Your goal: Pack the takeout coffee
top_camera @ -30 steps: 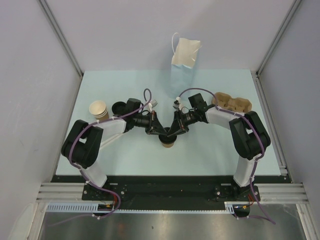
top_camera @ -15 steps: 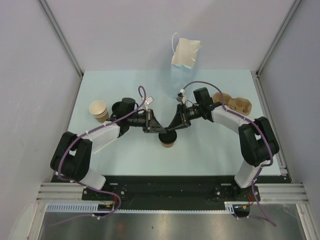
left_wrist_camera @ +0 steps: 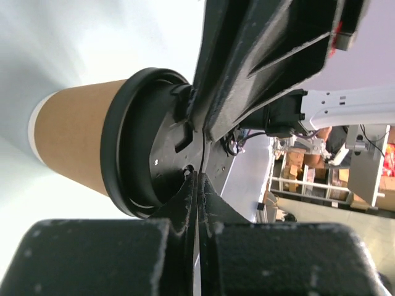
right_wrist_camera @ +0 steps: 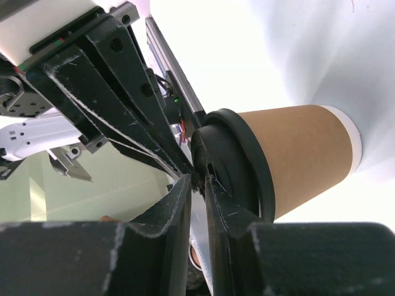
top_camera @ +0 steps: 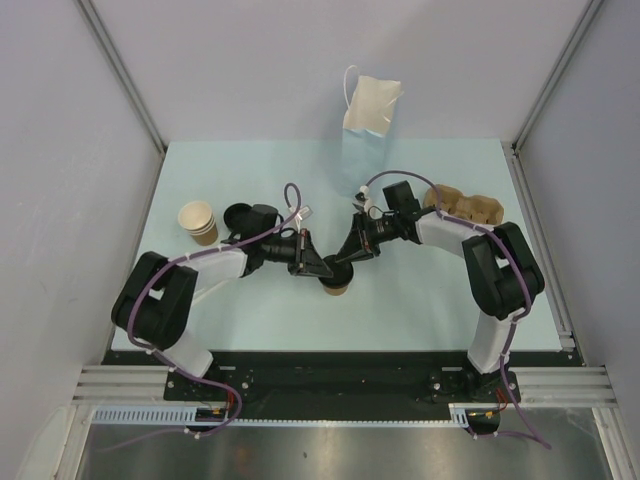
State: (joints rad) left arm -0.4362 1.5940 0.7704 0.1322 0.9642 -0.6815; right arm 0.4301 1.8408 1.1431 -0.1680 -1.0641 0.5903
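Contact at the lid is what the coming move is judged to turn on. The takeout coffee is seen upright on the pale table, its long axis vertical. It is placed between the two arms, just nearward of both sets of fingertips, which are set on its black lid from either side. The left gripper is fully closed on nothing, its tips pressed to the lid's top. The right gripper is held a narrow slit apart at the lid's rim; whether the rim is pinched cannot be told. Neither arm is clearly nearer. The white paper bag is stood upright well beyond, at the far edge, its inside hidden. The pulp cup carrier at the right appears to have nothing in its wells. What the takeout coffee holds is hidden by the lid.
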